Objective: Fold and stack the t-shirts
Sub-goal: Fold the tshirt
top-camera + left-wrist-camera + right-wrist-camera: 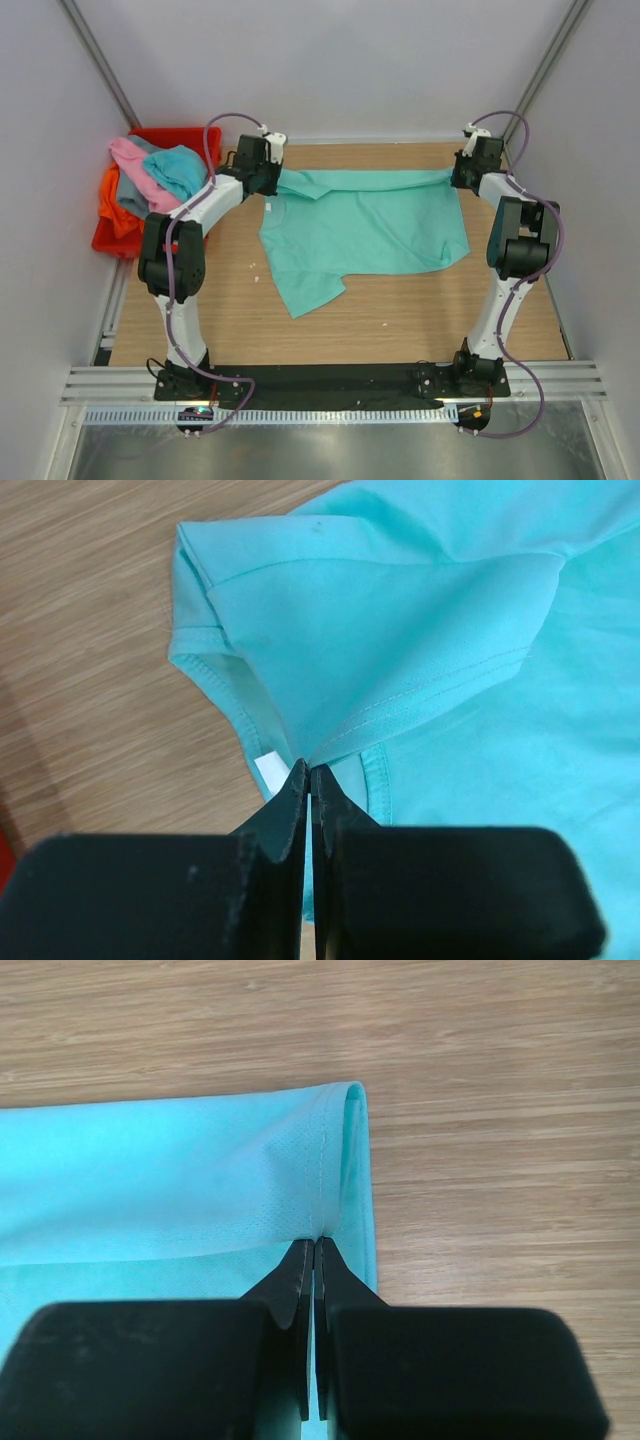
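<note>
The left gripper (308, 778) and right gripper (315, 1250) each pinch the far edge of the mint shirt (370, 225) on the table (420, 315); they should carry it nearward together, level and taut, for a straight fold.

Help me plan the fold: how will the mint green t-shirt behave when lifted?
Probably floppy: the mint green t-shirt folds over itself between the left hand and right hand. Likely light, since two small pinches hold its edge.

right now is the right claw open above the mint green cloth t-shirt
No, the right claw is shut on the folded edge of the mint green cloth t-shirt.
</note>
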